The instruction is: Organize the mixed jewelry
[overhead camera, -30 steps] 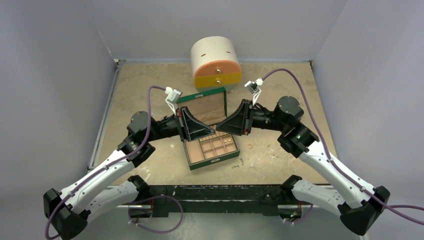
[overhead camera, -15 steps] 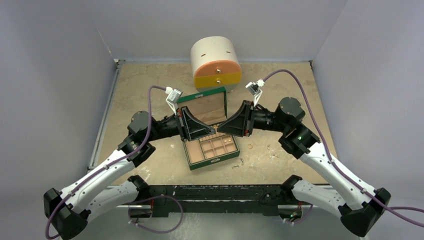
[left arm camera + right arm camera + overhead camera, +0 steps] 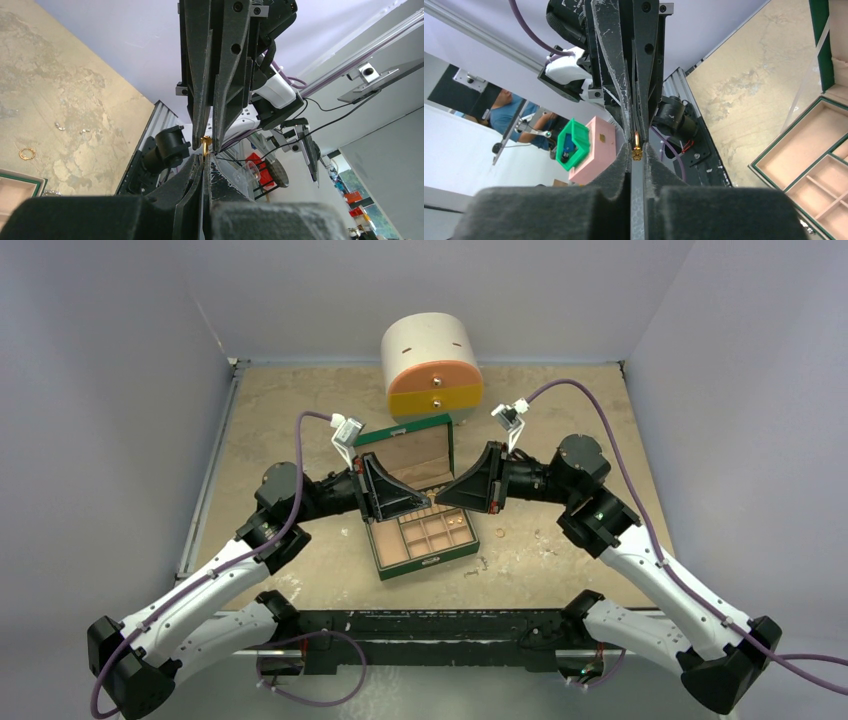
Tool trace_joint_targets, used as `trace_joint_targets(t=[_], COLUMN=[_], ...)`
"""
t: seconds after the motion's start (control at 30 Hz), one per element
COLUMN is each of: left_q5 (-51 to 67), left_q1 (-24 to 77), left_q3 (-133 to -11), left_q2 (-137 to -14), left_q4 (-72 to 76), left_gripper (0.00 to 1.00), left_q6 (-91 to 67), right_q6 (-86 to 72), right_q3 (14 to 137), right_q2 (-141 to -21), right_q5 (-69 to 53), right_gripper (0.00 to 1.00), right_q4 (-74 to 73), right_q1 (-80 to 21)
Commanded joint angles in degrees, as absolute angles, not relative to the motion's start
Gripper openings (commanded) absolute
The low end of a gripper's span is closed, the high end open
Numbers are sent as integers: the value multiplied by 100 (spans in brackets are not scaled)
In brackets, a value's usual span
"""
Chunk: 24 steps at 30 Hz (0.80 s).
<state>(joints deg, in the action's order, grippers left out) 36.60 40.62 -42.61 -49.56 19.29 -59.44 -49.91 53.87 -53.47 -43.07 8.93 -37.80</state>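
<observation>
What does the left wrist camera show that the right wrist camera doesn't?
Only the left wrist view: a gold ring lying loose on the table, with tiny bits nearby. Only the right wrist view: a person in blue and a green bin beyond the table. Both: a tiny gold piece pinched where the left end effector and right end effector meet, and the green box, just a corner in the left view.

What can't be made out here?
Gold piece: the left wrist view shows only a sliver at the tips; type unclear.
Which hand grips it, left hand or right hand: tips overlap in every view.
Green box contents: too small in the top view; box cut off by the right wrist frame edge.
</observation>
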Motion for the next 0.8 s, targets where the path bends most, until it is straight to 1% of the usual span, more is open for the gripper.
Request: trace_joint_targets(t=[0.0,0.17,0.23,0.4,0.47,0.57,0.77], left_q5=[3569,3493,3427,3053,2770,2358,1475], left_q1=[4046,4049,4052,4049,4050,4044,4050], left_q3=[-4305,-4395,-4463,-4748,-4827,-4905,-5142], left_q2=[-4939,-4969,-4981,-5008,-4946,-4864,-4742], left_q4=[2294,2129,1958,1064,647,85,-1198], left_gripper=[0,0,7,29,35,40,45], left_q6=[-5917,-5873,-5852,-5506,-5306,-5109,-4547], right_q6=[-5023,-4973,-4922,-4583,-4365,-4084,-3416], right_q3=[5382,5447,5491,5740,5858,6015,6267], right_q2=[-5203,-5229,-5227,-5266,-5301,-5388,-5698], right_q5=[-4422,-4395,-4313,-3983,-3820,-3526,-2614], right_gripper=[0,0,0,0,0,0,0], right_q4=[1102,1010,907,256,-56,-624,-1379], right_q1=[-3753,-3757,-3756,-3753,-3754,-3753,-3753])
